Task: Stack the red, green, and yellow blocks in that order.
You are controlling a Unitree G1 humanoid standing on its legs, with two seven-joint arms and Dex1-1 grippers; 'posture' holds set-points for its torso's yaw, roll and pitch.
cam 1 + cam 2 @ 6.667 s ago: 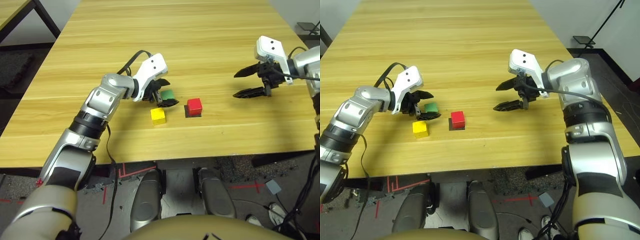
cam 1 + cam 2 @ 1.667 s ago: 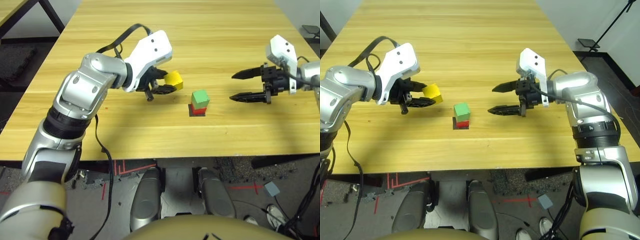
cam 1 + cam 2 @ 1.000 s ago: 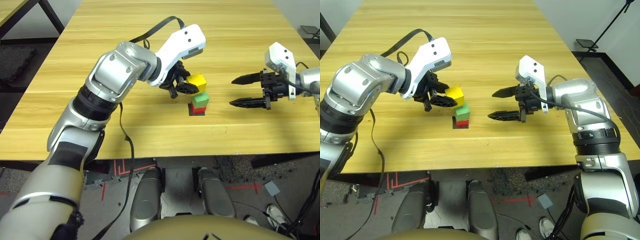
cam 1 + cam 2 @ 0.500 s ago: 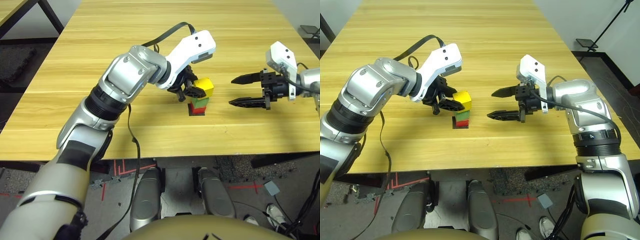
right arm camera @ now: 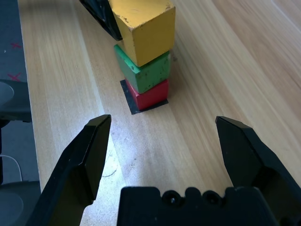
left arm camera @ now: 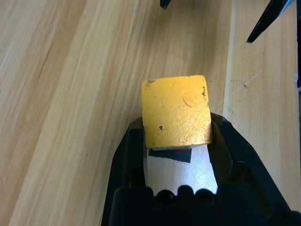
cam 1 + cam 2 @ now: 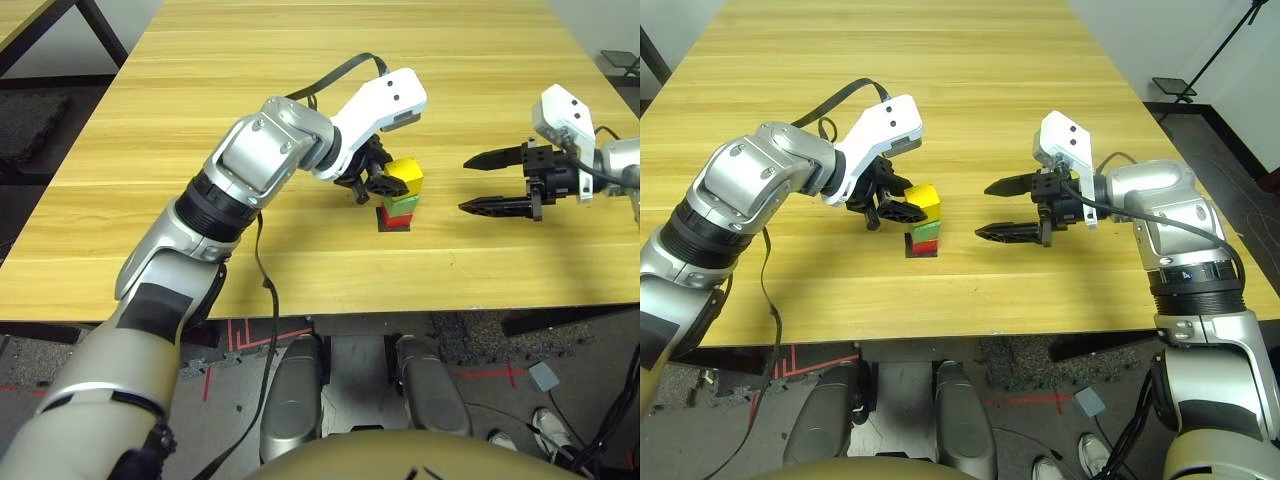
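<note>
Set in from the worktop's near edge, your yellow cube tops the stack, still to be released

Near the middle of the worktop's [image 7: 250,280] near edge, set in from it, your left gripper [image 6: 178,127] has its two black fingers closed against opposite sides of the yellow cube [image 6: 176,110], so you have that one in hand. Directly beneath is the green cube [image 5: 146,73], and under that the red cube [image 5: 150,95], which sits on a flat black square patch [image 5: 128,96] on the wood. The yellow cube appears to rest on the green one or to be just above it; you can't quite tell whether they touch. Farther out, toward the worktop's right edge, your right gripper [image 7: 1006,208] stands wide open with nothing between its fingers, well apart from the left gripper.

Judging by how things lie, you are nearly done: red at the bottom and green on it are in place, and yellow is lined up as the third layer. What remains is to seat it, part the left fingers evenly and back away without dragging the column over. The green cube looks slightly turned against the red, so a sideways nudge could upset it.

Your count: one red cube, one green, one yellow, three altogether; one black patch; two grippers.
</note>
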